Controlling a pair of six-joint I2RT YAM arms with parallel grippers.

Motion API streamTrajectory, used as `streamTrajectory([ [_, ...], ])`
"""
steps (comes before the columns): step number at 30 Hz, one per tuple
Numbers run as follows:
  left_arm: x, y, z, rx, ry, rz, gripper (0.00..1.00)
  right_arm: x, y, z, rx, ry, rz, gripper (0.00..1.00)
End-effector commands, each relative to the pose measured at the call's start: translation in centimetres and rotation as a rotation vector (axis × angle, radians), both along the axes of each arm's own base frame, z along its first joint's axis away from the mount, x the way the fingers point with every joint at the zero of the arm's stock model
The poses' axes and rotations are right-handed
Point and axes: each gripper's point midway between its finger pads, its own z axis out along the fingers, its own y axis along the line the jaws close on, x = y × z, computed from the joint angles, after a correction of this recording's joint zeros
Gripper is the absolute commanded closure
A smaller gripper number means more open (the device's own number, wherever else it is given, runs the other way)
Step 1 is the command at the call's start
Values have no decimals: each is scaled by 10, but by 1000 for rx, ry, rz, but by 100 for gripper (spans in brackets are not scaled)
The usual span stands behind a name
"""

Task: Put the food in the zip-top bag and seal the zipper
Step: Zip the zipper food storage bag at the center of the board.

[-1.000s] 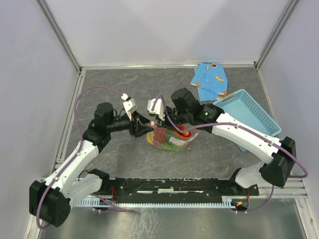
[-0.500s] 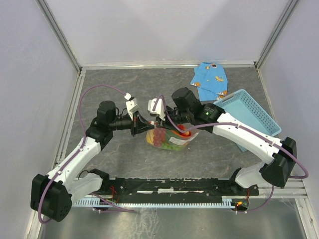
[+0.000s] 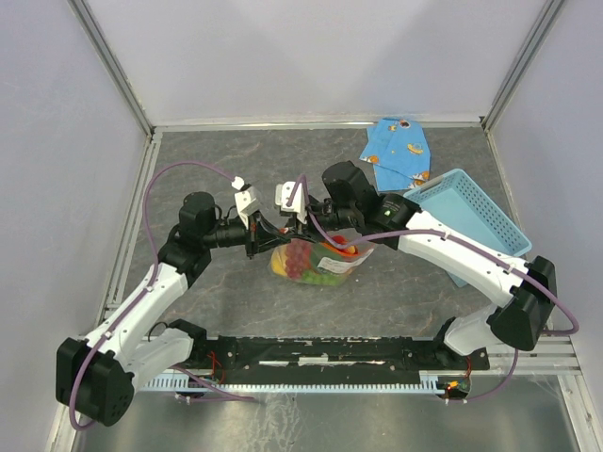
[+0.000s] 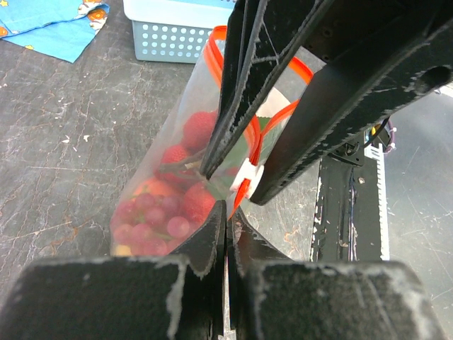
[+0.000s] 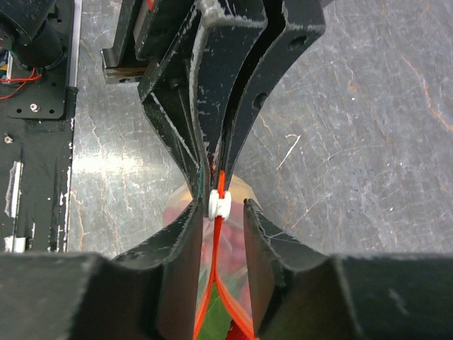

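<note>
The clear zip-top bag (image 3: pixel 325 268) hangs just above the table's middle, between both grippers, with the food (image 3: pixel 303 259) inside: red strawberries (image 4: pixel 192 129) and purple grapes (image 4: pixel 152 219). My left gripper (image 4: pixel 228 210) is shut on the end of the bag's orange-red zipper (image 4: pixel 255 138), just beyond the white end piece (image 4: pixel 248 173). In the right wrist view my right gripper (image 5: pixel 221 209) is open, straddling that white end piece (image 5: pixel 221 204); one finger touches it and a gap shows on the other side. Behind the end piece the strip (image 5: pixel 213 283) splits apart.
A light-blue slotted basket (image 3: pixel 471 212) stands at the right, close behind the right arm. A folded blue patterned cloth (image 3: pixel 398 151) lies at the back right. Metal frame rails run round the table's edges.
My left gripper has shut on the zipper's end. My right gripper has opened round the white end piece. The bag has shifted slightly left.
</note>
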Motion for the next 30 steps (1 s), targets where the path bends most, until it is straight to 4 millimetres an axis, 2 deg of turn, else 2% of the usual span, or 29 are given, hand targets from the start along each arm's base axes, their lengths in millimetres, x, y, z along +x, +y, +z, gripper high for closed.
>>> streamTrajectory([
  [1,-1,-1,21,-34,-93,-11,97,2,14,27,81,-33,38,72],
  [5,2,1,24,-32,-103,15,97,3,13,24,63,-27,35,90],
  [7,5,2,24,-29,-105,40,97,6,5,19,23,-49,12,94],
  [16,23,12,21,-2,-82,169,97,18,-42,8,-64,-79,-97,96],
  [23,30,19,18,13,-75,227,97,22,-63,2,-98,-67,-149,97],
  [30,47,34,13,47,-61,357,97,31,-93,-1,-117,-58,-242,99],
])
